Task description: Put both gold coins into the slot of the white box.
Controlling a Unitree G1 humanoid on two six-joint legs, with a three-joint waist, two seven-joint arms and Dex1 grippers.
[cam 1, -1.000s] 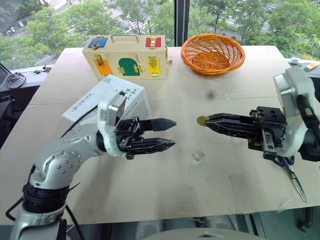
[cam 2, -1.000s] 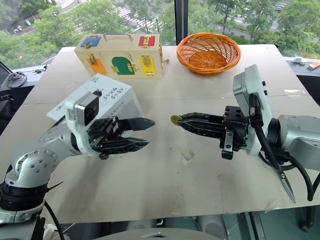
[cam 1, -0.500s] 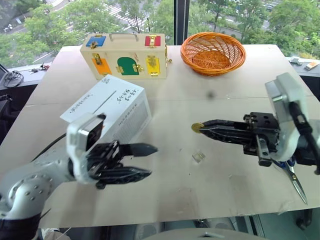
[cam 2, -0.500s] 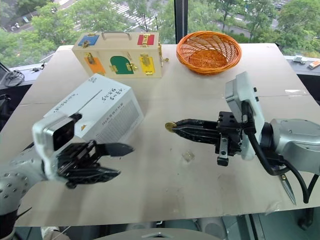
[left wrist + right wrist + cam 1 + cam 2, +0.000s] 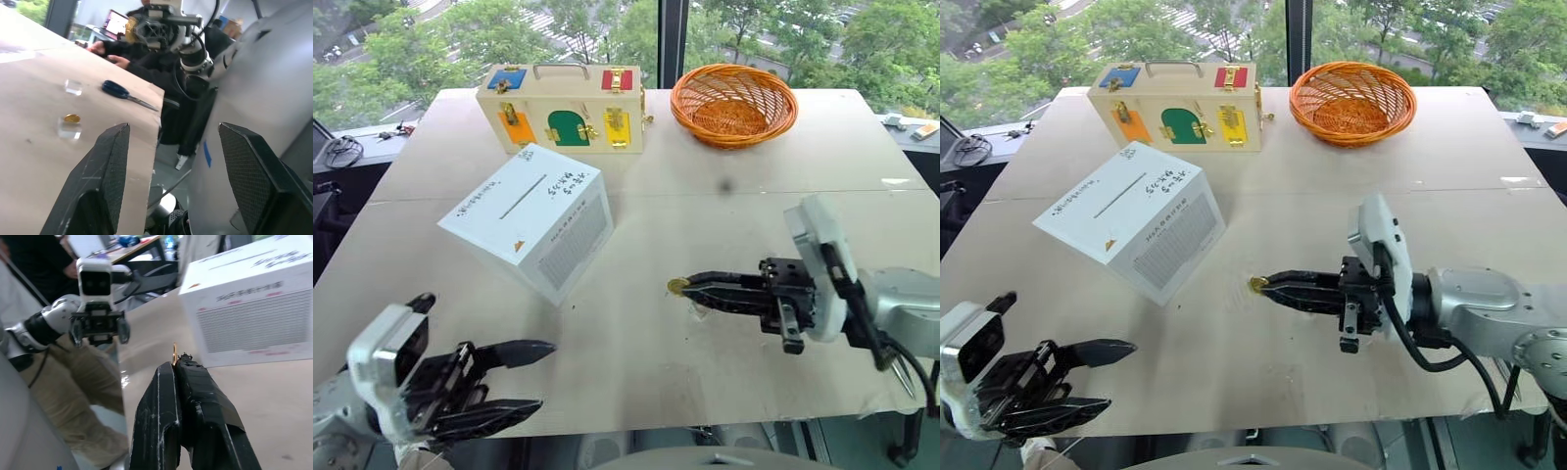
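White box (image 5: 530,223): at 10 o'clock on worktop (image 5: 724,215), slot (image 5: 523,196) on top.
Basket (image 5: 733,104): at 1 o'clock, empty.
Right gripper (image 5: 690,287): jaws clamped on gold coin (image 5: 677,286), mid-worktop.
Second gold coin (image 5: 72,118): on small clear block on worktop.
Left gripper (image 5: 533,377): jaws apart, 7 o'clock.

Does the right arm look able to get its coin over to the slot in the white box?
Probably yes: bare table lies between the right gripper with its gold coin and the white box, whose slot faces up, uncovered.

upper-floor lab or office, large windows (image 5: 607,29) over treetops, cardboard-covered test table (image 5: 705,196), laptop (image 5: 113,23)
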